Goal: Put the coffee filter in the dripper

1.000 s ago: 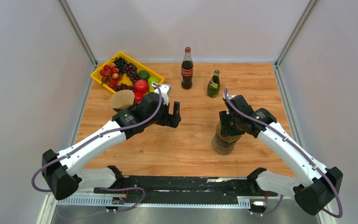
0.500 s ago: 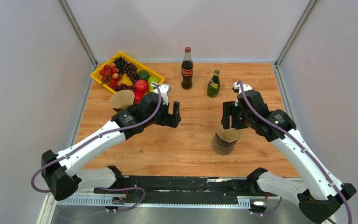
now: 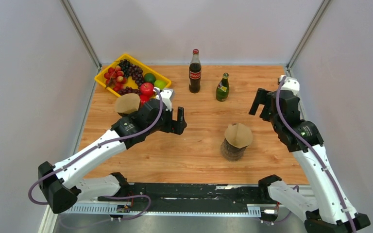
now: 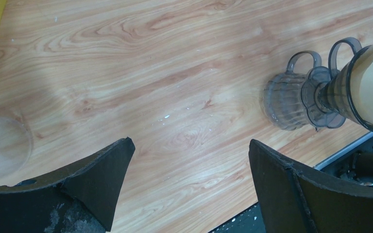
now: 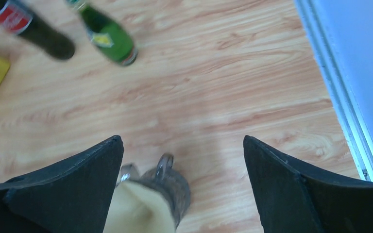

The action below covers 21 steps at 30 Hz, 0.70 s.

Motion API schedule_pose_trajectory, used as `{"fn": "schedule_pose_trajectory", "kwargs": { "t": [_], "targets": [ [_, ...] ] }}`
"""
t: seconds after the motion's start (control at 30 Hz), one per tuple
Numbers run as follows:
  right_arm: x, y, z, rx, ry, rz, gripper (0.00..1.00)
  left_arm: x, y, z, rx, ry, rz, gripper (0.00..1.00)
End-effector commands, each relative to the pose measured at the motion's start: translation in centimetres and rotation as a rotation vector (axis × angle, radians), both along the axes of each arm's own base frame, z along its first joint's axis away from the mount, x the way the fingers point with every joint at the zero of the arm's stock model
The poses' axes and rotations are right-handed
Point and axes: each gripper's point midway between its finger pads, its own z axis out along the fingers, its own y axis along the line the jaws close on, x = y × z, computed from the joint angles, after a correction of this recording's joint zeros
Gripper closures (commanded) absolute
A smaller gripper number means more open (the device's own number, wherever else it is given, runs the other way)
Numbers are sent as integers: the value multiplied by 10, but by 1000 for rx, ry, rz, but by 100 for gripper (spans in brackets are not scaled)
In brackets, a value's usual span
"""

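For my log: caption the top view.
Filter sits in the dripper; left gripper and right gripper open, apart from it.

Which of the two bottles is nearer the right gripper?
The green bottle, shorter and standing right of the taller cola bottle, is nearer the right gripper.

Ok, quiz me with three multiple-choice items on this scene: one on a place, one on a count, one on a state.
1. The brown filter on the right side sits: A) in the yellow tray B) between the right jaws C) in the dripper.
2. Bottles standing at the back: A) one B) two C) three.
3. The jaws of the right gripper are: A) open and empty B) shut on the filter C) shut on a bottle.
Answers: 1 C, its cone rests in the dripper's mouth; 2 B, a cola bottle and a green bottle; 3 A, the jaws stand apart with nothing held.
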Motion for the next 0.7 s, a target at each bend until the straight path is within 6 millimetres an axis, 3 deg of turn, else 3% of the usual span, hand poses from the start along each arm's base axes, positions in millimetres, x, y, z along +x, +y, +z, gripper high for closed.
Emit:
{"fn": "schedule_pose_trajectory", "kwargs": {
  "t": [0.0,0.17,0.27,0.67],
  "targets": [
    [29,-33,8,92,-125,-144,0,-2,0,12,-59,-23,3,0],
    [40,-72,-14,130,-146,-301,0,-6,4,9,-71,-28,12,0],
    [40,-84,-24,137,-170,-379,0,-8,7,7,-75,-28,16,0],
    [20,-102,-27,135,-276,-484,0,-13,18,3,-87,-26,55,0]
  ]
}}
